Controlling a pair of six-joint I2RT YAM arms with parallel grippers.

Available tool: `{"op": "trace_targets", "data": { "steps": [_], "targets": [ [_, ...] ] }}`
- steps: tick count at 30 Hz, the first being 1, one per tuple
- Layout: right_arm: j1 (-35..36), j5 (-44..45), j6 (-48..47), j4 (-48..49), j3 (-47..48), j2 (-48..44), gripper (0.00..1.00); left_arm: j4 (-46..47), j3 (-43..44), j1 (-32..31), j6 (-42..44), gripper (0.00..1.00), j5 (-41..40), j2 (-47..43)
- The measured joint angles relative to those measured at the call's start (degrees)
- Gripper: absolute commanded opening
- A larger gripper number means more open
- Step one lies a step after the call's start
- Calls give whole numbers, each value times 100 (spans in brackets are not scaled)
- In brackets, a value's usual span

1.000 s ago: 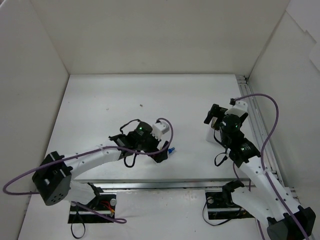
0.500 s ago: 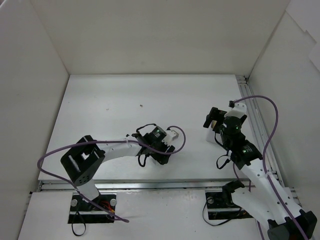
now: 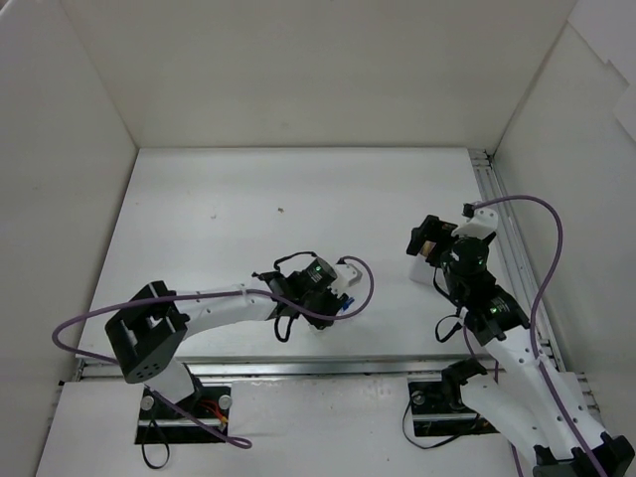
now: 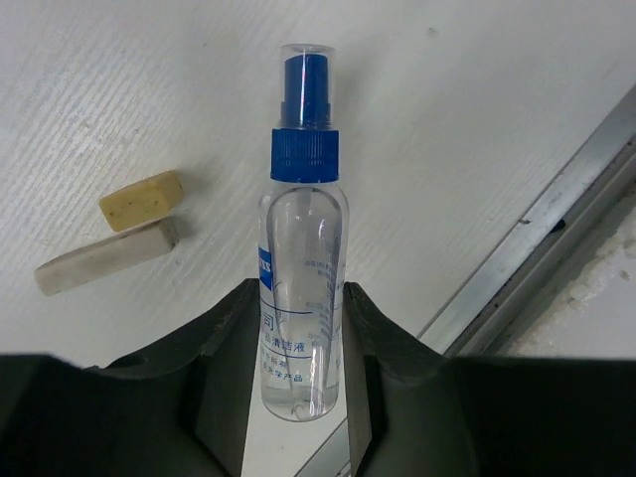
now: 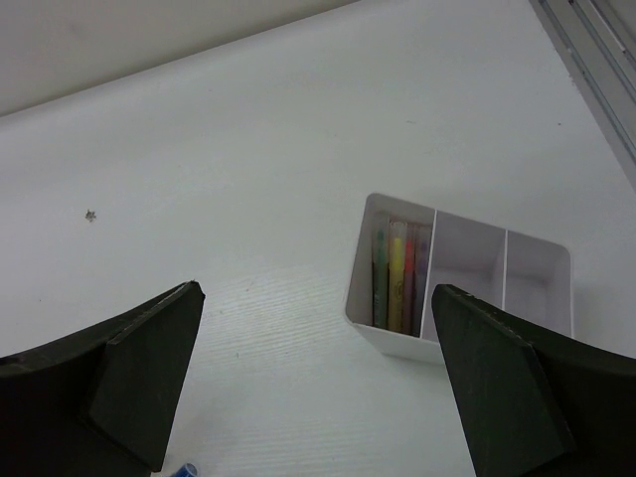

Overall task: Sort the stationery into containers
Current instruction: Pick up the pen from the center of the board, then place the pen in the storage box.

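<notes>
A clear spray bottle with a blue cap (image 4: 303, 248) lies on the white table. My left gripper (image 4: 298, 328) has a finger pressed against each side of its body. In the top view that gripper (image 3: 333, 296) is low over the table's near edge. A beige piece (image 4: 142, 200) and a pale eraser stick (image 4: 107, 256) lie just left of the bottle. The white container (image 5: 397, 343) has three compartments, and several pens (image 5: 397, 273) lie in its left one. My right gripper (image 5: 313, 293) hangs open above the table near the container, holding nothing.
An aluminium rail (image 4: 537, 238) runs along the table's near edge, close to the bottle. Another rail (image 5: 596, 60) lines the right side. A small dark speck (image 5: 90, 214) lies on the table. White walls enclose the table.
My left gripper has moved right over the bottle and closed from wide open onto its sides. The right arm shifted slightly, its jaws still wide.
</notes>
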Motion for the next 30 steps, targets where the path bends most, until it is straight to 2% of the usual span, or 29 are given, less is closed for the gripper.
{"op": "trace_targets", "data": {
  "steps": [5,12,16,22,30],
  "targets": [
    [0,-289,37,-173,2,-103,98,-13,-48,-76,46,0,-271,-697],
    [0,-1692,22,-367,186,205,98,461,-87,-76,273,0,-1296,-1613],
    [2,-2551,256,87,258,603,98,601,76,-74,529,0,-1416,-1526],
    [11,-3482,1233,1580,-42,951,98,798,267,-70,734,0,-1399,-1266],
    [310,-3434,1696,1950,-85,1272,98,1060,354,-70,835,0,-1346,-1266]
  ]
}}
